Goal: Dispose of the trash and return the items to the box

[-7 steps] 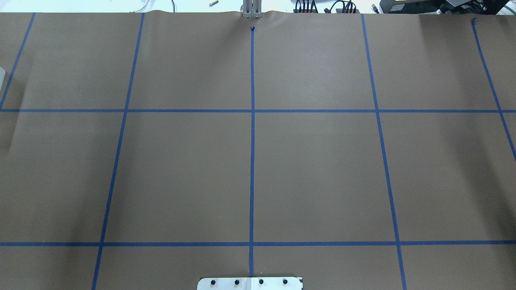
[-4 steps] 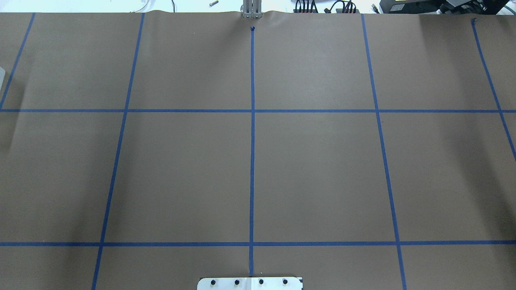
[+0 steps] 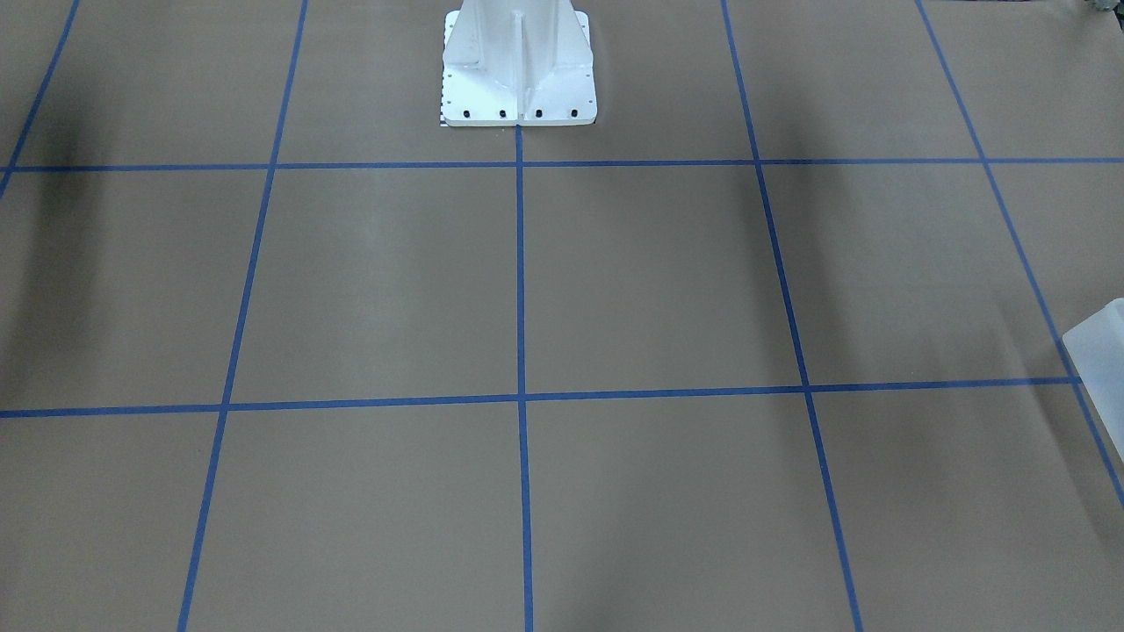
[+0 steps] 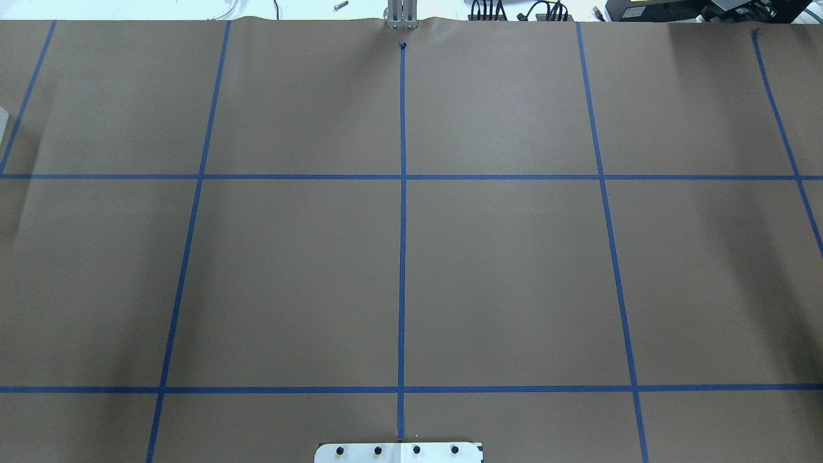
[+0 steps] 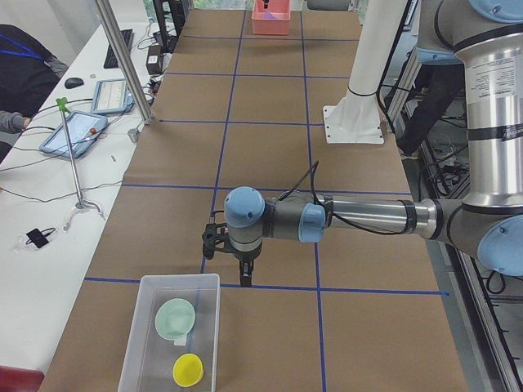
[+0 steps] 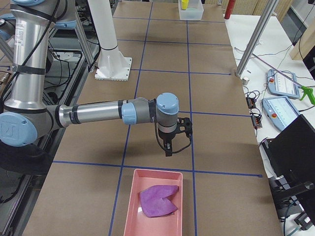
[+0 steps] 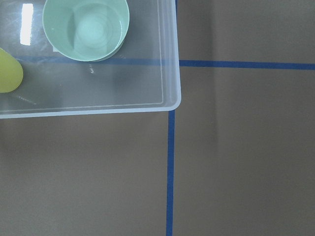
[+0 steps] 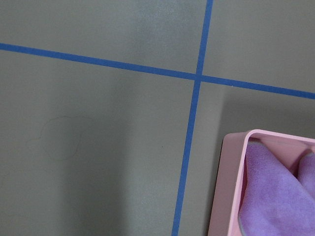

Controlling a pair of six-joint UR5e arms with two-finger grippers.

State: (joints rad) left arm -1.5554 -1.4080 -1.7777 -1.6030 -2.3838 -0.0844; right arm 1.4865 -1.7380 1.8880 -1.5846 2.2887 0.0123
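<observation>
Nothing had visibly shifted on the table point(image 4: 514, 270) since the earlier overhead frames; only a sliver of the box point(image 4: 2, 125) showed at its edge. The box lay just beside the left tool point(image 5: 244, 276), toward the table's end. It was frosted, translucent white and round-cornered, and held a green bowl point(image 7: 86, 27) and a yellow cup point(image 7: 9, 76). It probably was light, slightly flexible and slick, so a long rim would suit gripping. Whether the left tool or the right tool point(image 6: 169, 150) was clenched, I could not tell.
</observation>
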